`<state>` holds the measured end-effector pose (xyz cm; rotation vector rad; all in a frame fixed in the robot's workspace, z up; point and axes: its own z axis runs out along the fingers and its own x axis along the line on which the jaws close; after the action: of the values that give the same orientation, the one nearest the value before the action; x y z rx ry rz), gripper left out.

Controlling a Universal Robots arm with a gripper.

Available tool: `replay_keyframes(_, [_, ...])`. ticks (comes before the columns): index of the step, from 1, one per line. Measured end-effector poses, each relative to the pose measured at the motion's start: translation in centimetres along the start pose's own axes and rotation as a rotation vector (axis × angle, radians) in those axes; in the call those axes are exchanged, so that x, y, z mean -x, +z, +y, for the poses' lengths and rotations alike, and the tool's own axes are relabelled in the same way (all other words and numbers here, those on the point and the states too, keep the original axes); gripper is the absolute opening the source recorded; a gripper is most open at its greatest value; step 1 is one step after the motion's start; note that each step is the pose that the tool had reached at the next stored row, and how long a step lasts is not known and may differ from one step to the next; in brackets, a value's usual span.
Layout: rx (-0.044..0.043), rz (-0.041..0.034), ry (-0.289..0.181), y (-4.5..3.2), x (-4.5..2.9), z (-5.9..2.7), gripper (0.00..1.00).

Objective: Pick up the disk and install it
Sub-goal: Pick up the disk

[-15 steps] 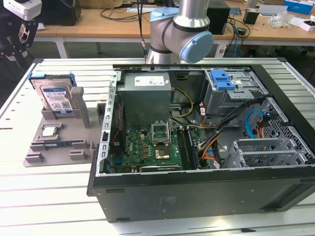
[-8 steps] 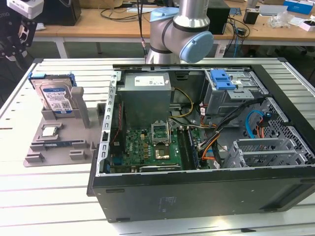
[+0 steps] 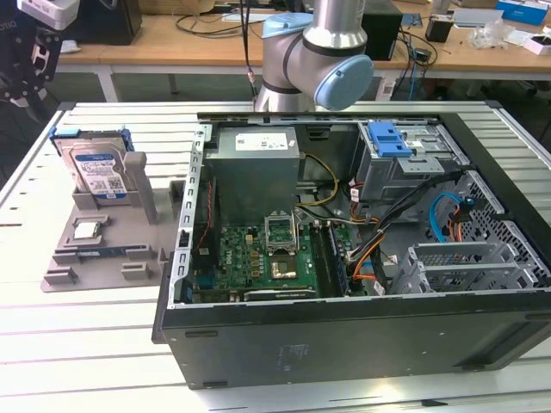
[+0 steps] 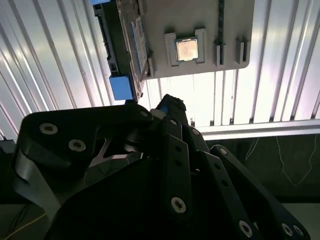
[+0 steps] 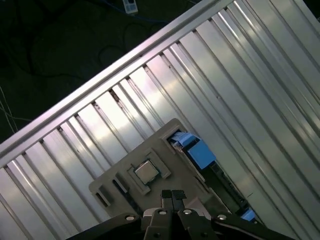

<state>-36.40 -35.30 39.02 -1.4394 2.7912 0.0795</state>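
jaws pressed together, nothing gripped — gripper (image 5: 171, 194) is seen near the disk (image 3: 97, 168)
disk is stood upright in a grey holder (image 3: 112, 258)

a table (image 3: 95, 353) of ribbed silver metal slats carries two things. toward the exterior view's left lies a flat grey plastic holder (image 3: 96, 262). just beside it, on the exterior view's right, an open black computer case (image 3: 344, 340) lies on its side, covering most of the table.

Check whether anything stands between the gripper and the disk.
Nothing visible does. The gripper, shut and empty, hangs in open air near the grey holder, where the disk stands upright and uncovered.
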Motion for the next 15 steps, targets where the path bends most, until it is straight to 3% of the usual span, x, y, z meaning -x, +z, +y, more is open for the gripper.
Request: replay_keyframes(15, [0.0042, 0.0081, -0.180, 0.00, 0.00, 0.00, 0.11])
